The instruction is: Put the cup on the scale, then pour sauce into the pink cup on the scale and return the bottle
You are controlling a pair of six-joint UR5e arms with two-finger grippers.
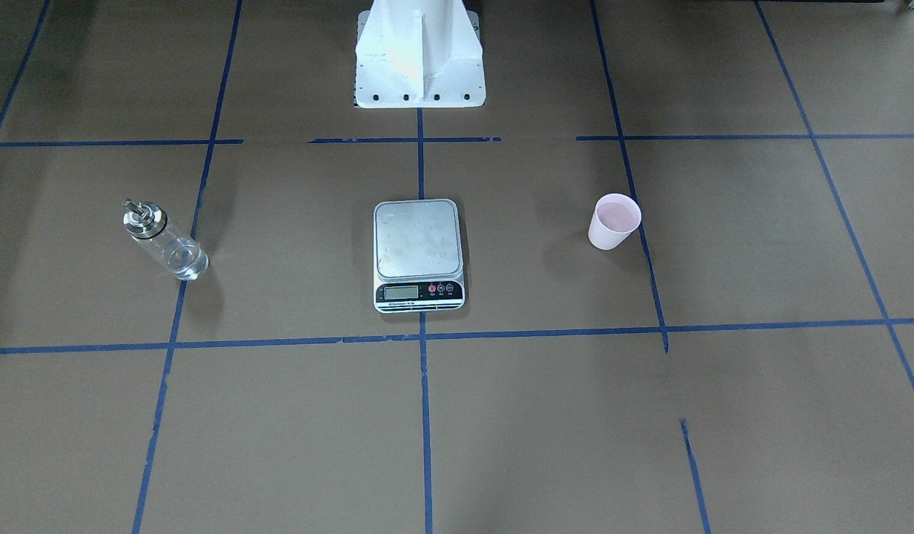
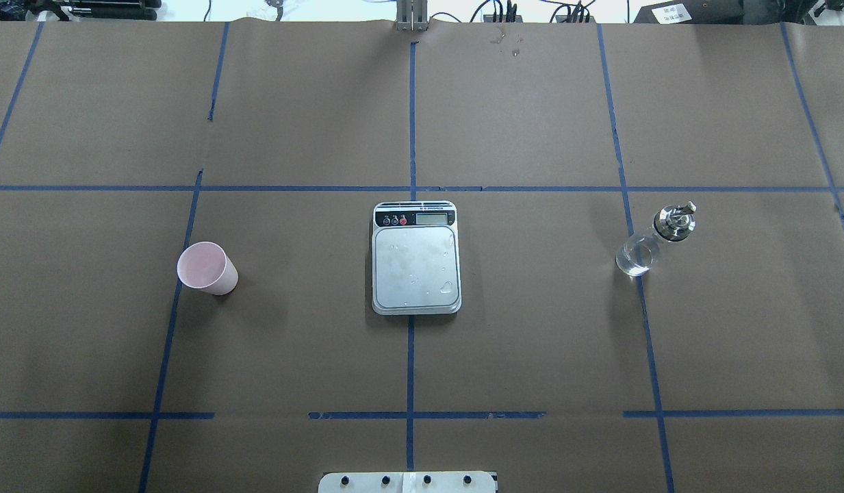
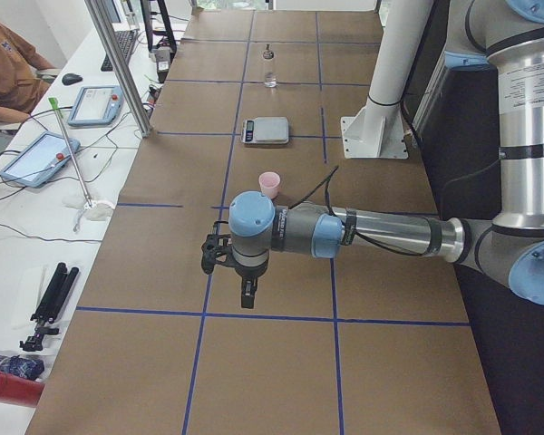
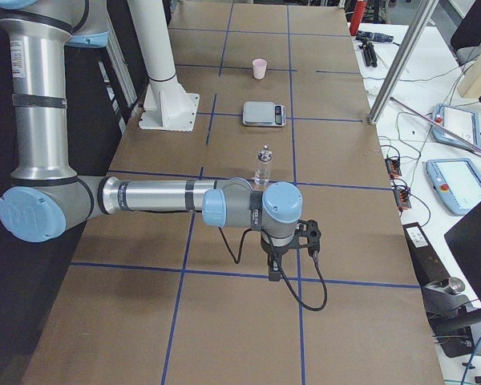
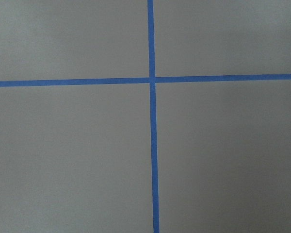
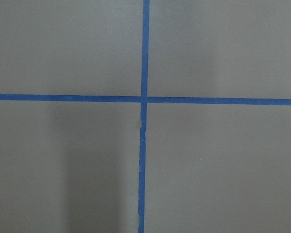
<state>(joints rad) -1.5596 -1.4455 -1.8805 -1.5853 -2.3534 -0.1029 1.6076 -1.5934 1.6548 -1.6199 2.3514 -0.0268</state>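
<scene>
The pale pink cup point(image 2: 207, 268) stands upright on the brown table on my left side, also seen in the front view point(image 1: 614, 221). The scale point(image 2: 415, 263) sits at the table's middle with its silver platform bare point(image 1: 418, 252). The clear glass bottle point(image 2: 658, 239) with a silver collar stands upright on my right side point(image 1: 164, 241); its clear sauce barely shows. My left gripper point(image 3: 247, 294) hangs over the table well short of the cup point(image 3: 269, 184). My right gripper point(image 4: 272, 269) hangs well short of the bottle point(image 4: 263, 167). I cannot tell whether either is open or shut.
The white robot pedestal point(image 1: 419, 59) stands behind the scale. Blue tape lines grid the brown table; both wrist views show only a tape crossing. Metal posts point(image 3: 118, 63) stand at the table's far edge. A seated person point(image 3: 4, 68), tablets and cables occupy the side desk.
</scene>
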